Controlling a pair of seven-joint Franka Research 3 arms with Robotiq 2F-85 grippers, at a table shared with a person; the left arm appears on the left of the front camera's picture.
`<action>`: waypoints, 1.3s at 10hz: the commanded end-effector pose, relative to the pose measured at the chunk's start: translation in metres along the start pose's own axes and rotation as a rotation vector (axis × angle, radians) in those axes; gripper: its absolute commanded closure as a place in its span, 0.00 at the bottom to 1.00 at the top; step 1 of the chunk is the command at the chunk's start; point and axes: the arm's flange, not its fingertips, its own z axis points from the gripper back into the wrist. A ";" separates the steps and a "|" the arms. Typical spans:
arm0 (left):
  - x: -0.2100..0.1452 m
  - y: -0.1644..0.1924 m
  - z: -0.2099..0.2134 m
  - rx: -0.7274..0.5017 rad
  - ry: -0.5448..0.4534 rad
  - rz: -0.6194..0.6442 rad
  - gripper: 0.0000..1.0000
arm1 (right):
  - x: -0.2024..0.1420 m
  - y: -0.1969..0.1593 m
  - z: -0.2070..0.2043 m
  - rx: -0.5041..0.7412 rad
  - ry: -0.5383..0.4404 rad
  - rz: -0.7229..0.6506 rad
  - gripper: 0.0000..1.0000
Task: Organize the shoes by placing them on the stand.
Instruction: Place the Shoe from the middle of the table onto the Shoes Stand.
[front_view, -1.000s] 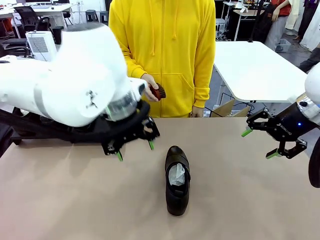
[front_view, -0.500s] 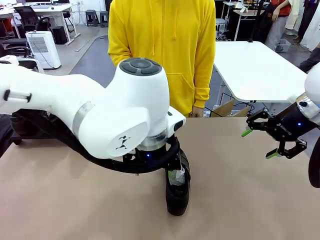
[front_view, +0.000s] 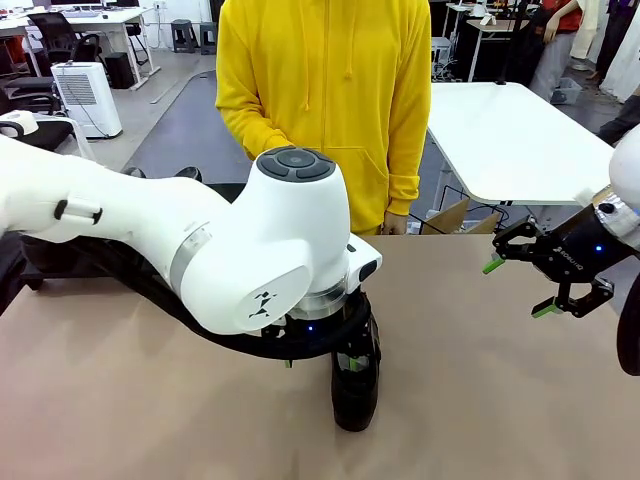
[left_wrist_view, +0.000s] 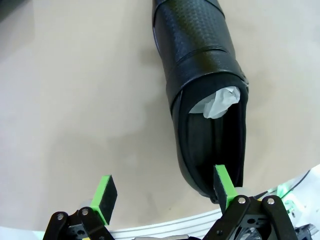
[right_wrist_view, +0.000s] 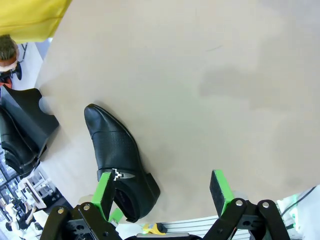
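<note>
Item, table (front_view: 120, 400): tan, matte top; a person in a yellow hooded top (front_view: 325, 90) stood at its far edge.

Item, shoe (front_view: 356, 385): black, glossy, low-cut, lying near the middle of the table, lengthwise between the robot's side and the person; in the front view its near end showed below the left arm (front_view: 180, 250), the rest hidden by the arm's wrist; in the left wrist view the shoe (left_wrist_view: 205, 85) showed a perforated upper and white paper stuffing (left_wrist_view: 220, 102) in its opening; in the right wrist view the same shoe (right_wrist_view: 117, 157) lay on the tan top, pointed toe away from the camera, a small metal ornament on its side.

Item, left gripper (left_wrist_view: 162, 192): jaws spread wide, nothing between them; set low over the shoe's heel end; one green pad (left_wrist_view: 223, 186) at the heel rim, whether touching could not be told; the other pad (left_wrist_view: 104, 194) over bare table beside the shoe.

Item, right gripper (front_view: 520, 285): released, green-tipped fingers apart and empty; held above the table's right side, well apart from the shoe; in its own wrist view the right gripper (right_wrist_view: 162, 192) framed bare table, one pad (right_wrist_view: 104, 192) overlapping the shoe's heel in the picture.

Item, stand (front_view: 50, 250): black, low, at the table's left behind the left arm, largely hidden; in the right wrist view dark shoes (right_wrist_view: 20, 135) rested at the table's far corner, their support unclear.
</note>
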 end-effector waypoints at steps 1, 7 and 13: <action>0.007 -0.011 -0.008 0.007 -0.008 0.041 0.00 | 0.001 0.000 0.001 0.005 -0.004 0.019 0.00; 0.025 -0.015 -0.046 0.065 -0.007 0.120 0.00 | 0.001 0.000 0.001 0.005 -0.004 0.019 0.00; 0.030 -0.009 -0.046 0.036 0.028 0.130 0.83 | 0.001 0.000 0.001 0.005 -0.004 0.019 0.00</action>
